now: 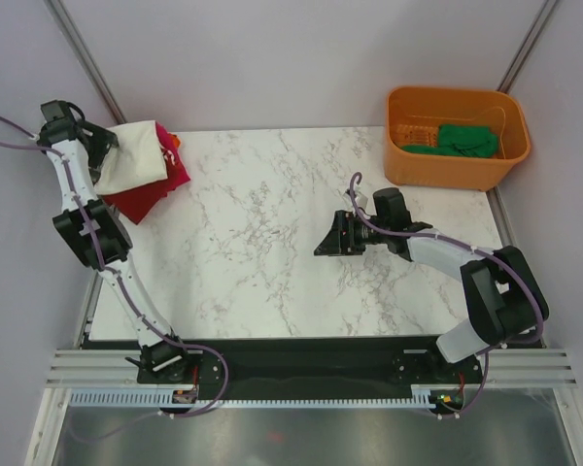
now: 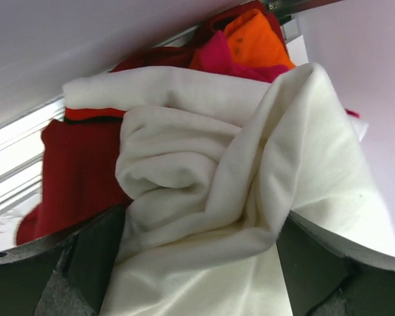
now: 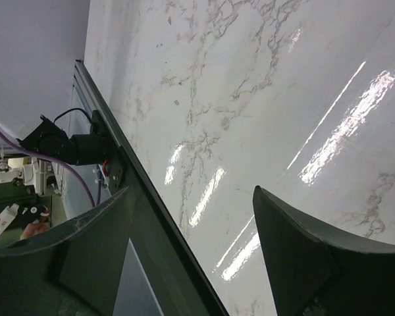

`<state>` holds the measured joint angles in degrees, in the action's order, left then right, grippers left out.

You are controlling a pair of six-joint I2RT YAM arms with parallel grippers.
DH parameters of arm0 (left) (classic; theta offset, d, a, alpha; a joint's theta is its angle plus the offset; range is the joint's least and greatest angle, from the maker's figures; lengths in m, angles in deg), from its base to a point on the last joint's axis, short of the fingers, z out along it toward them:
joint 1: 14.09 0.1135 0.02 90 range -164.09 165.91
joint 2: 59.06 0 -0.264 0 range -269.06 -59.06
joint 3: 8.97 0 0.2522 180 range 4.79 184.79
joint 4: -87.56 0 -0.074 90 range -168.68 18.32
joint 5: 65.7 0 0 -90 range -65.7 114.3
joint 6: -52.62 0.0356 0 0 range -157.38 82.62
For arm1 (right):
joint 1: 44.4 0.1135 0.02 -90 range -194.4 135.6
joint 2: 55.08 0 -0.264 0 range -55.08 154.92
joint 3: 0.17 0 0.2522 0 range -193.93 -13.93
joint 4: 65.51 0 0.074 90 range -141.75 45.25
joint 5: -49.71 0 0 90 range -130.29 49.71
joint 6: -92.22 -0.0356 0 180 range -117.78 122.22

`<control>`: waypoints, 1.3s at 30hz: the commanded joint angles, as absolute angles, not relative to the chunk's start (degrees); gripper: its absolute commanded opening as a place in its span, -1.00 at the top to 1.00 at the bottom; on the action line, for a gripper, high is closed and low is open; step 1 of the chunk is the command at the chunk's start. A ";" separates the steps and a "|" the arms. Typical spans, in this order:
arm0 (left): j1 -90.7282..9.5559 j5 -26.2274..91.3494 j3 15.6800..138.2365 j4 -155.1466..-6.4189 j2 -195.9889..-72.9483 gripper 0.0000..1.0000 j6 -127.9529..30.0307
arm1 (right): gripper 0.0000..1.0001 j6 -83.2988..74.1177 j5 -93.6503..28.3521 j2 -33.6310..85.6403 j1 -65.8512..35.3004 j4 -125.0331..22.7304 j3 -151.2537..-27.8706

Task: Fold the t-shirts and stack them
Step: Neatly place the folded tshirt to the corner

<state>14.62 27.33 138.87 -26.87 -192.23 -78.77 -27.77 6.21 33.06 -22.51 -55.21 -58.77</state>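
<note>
Cream-white t-shirt (image 1: 136, 155) (image 2: 217, 184): bunched on top of a pile at the far left corner of the marble table (image 1: 253, 223).
Dark red t-shirt (image 1: 141, 199) (image 2: 79, 171): laid beneath the cream one, at the same table corner.
Magenta-pink t-shirt (image 1: 178, 173) (image 2: 217, 56): tucked in that pile, touched by an orange cloth (image 2: 257, 39).
Green t-shirt (image 1: 463, 139): heaped inside the orange tub (image 1: 447, 175) at the table's far right corner.
Left gripper (image 1: 102, 146) (image 2: 201, 224): jaws spread wide, cream cloth bunched between them.
Right gripper (image 1: 323, 243) (image 3: 191, 197): held low over the table's middle right, jaws spread, marble and the table's dark edge seen between them.
</note>
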 commanded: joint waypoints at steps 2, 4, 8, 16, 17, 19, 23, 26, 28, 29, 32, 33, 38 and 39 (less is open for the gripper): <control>16.77 29.75 147.68 -42.64 -207.06 -1.00 -80.09 | -0.62 -24.41 5.06 32.99 -22.69 -52.99 -61.74; 15.54 30.62 150.58 -44.66 -210.05 -1.00 -80.45 | -0.61 -24.06 4.63 32.99 -22.69 -52.63 -61.83; 14.39 29.05 150.17 -45.81 -209.71 -1.00 -80.10 | -0.61 -23.27 4.10 32.64 -22.69 -51.92 -61.83; 16.23 25.35 135.33 -45.81 -197.25 -1.00 -78.25 | -0.62 -23.79 4.80 30.00 -22.61 -51.92 -61.48; 16.41 25.70 133.74 -45.89 -195.92 -0.99 -78.60 | -0.62 -23.97 4.80 29.31 -22.61 -51.92 -61.48; 16.85 26.41 130.31 -45.98 -193.55 -1.00 -78.08 | -0.62 -24.23 4.97 28.69 -22.52 -51.92 -61.48; 16.85 27.46 126.79 -48.17 -187.14 -1.00 -76.41 | -0.62 -24.58 5.32 27.54 -22.34 -52.19 -61.30; 16.85 26.50 123.27 -51.69 -183.79 -0.99 -76.84 | -0.62 -24.76 5.41 26.93 -22.25 -52.45 -61.21; 16.85 25.63 123.09 -53.19 -182.11 -1.00 -77.37 | -0.62 -25.02 5.59 26.84 -22.17 -53.32 -60.95; 16.85 25.18 123.35 -53.28 -181.76 -0.99 -77.37 | -0.62 -25.20 5.68 26.75 -22.17 -53.50 -60.69; 16.76 22.21 124.50 -53.02 -181.23 -1.00 -76.41 | -0.62 -25.46 6.03 27.01 -22.08 -54.12 -60.51; 16.76 21.15 124.24 -52.84 -180.97 -0.99 -76.14 | -0.62 -25.46 5.94 27.01 -22.17 -54.12 -60.51; 16.85 14.11 124.15 -51.26 -179.65 -1.00 -72.98 | -0.62 -25.64 6.38 26.66 -22.08 -54.47 -60.42; 17.02 13.15 123.97 -51.17 -179.47 -1.00 -72.63 | -0.62 -25.81 6.47 26.75 -21.99 -54.56 -60.42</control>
